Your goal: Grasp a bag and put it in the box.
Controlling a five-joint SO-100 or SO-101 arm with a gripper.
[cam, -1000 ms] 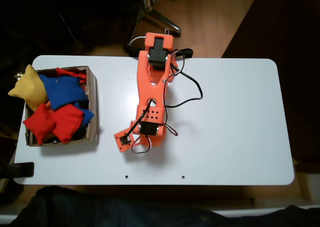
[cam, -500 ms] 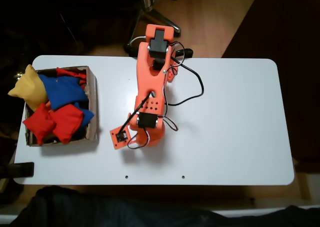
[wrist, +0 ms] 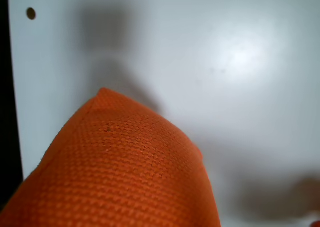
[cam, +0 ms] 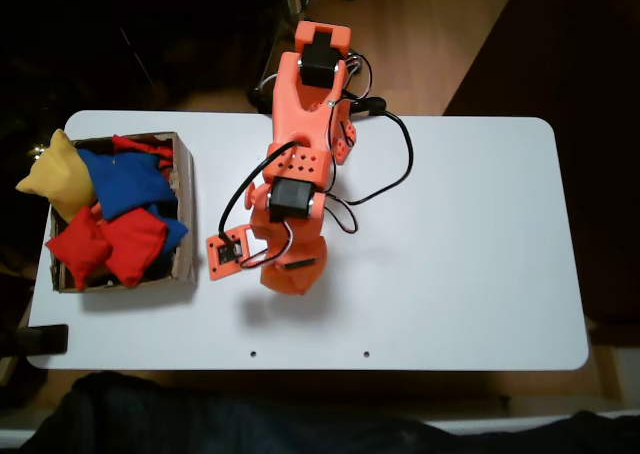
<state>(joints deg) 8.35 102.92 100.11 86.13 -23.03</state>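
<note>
Here the white table (cam: 470,244) carries the box (cam: 184,214) at its left end in the fixed view, already heaped with beanbags. The arm (cam: 300,134) stands right of the box. Its gripper (cam: 290,272), jaws pinching the orange bag (wrist: 120,172), holds it above the tabletop; the box lies leftward of it.

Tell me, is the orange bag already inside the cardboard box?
No, the orange bag hangs at the gripper over the white table, beside the box.
</note>
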